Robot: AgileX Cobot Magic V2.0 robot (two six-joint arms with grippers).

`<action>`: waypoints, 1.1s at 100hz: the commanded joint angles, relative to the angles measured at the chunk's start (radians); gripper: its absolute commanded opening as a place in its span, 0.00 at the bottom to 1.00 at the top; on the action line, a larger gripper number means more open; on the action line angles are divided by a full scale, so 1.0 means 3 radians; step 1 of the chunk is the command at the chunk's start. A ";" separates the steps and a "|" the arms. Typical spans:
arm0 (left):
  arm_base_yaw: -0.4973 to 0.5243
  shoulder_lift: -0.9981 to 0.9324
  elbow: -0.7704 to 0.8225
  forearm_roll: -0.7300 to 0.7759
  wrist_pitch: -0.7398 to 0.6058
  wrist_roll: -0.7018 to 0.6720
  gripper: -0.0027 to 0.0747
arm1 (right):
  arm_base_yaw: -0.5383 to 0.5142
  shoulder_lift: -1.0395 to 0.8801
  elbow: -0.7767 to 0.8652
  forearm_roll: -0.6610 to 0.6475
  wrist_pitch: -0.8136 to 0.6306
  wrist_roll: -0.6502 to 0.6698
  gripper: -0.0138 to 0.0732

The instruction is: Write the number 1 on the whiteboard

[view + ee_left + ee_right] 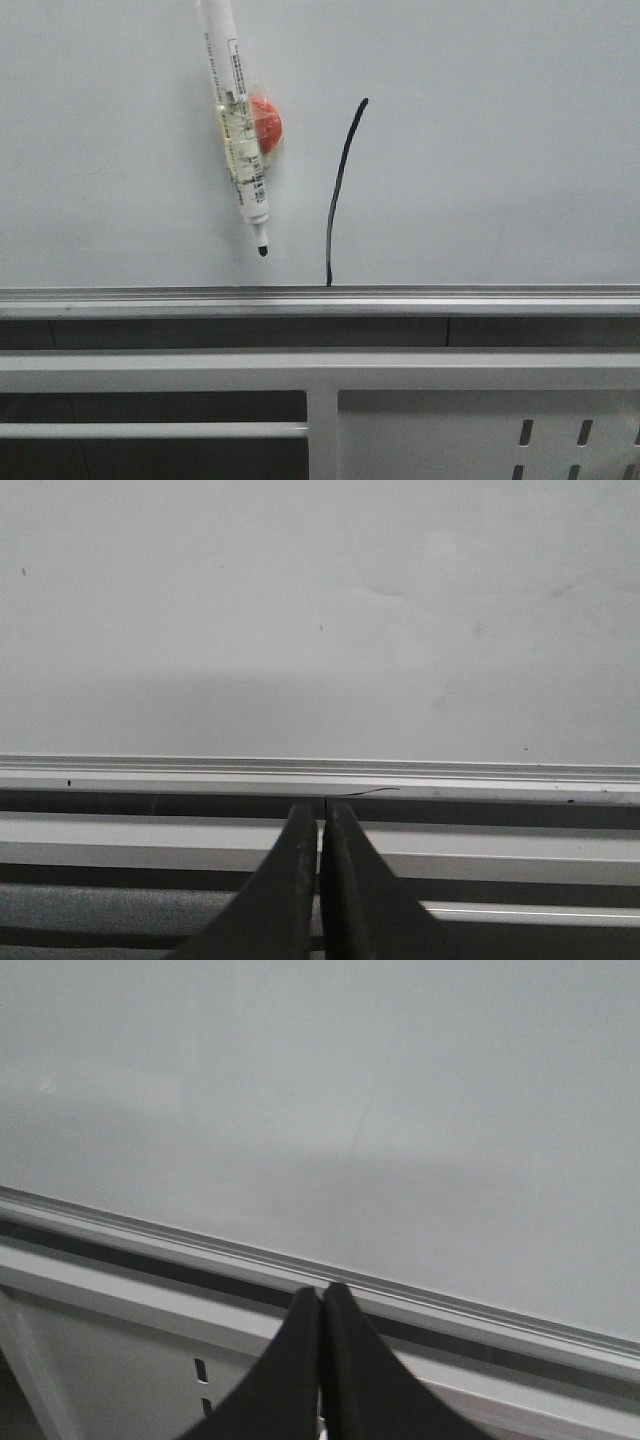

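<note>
The number 1 [340, 190] stands on the whiteboard [480, 150] as a thin black stroke, slightly curved, its top leaning right and its foot running down to the silver rail [500, 298] along the board's lower edge. Just to its left hangs a white marker pen [238, 120], tilted with its uncapped black tip down and clear of the rail, lying across a red round object [268, 122] on the board; what holds the pen there cannot be made out. Neither arm shows in the front view. In the left wrist view the fingers [322, 830] are pressed together with nothing between them, aimed at the rail and the frame below it, and in the right wrist view the fingers [321, 1315] are likewise pressed together and empty. By the look of it the stroke is finished, so the main risks are to the mark itself. Wet ink smears easily on a glossy board, so any arm sweeping close to the surface could drag through the line and blur it. The pen looks loosely held; a knock might tip it off, and its bare tip could leave a stray mark beside the numeral or fall to the rail. The stroke's foot meets the rail, where a brushing link could wipe it away.
</note>
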 commanded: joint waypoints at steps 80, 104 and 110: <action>-0.0003 -0.0072 0.0121 -0.0038 -0.0207 -0.0039 0.01 | -0.0111 -0.0370 0.0042 -0.0088 0.0343 0.0039 0.08; -0.0003 -0.0072 0.0121 -0.0038 -0.0207 -0.0039 0.01 | -0.0111 -0.0370 0.0042 -0.0088 0.0343 0.0039 0.08; -0.0003 -0.0072 0.0121 -0.0038 -0.0207 -0.0039 0.01 | -0.0111 -0.0370 0.0042 -0.0088 0.0343 0.0039 0.08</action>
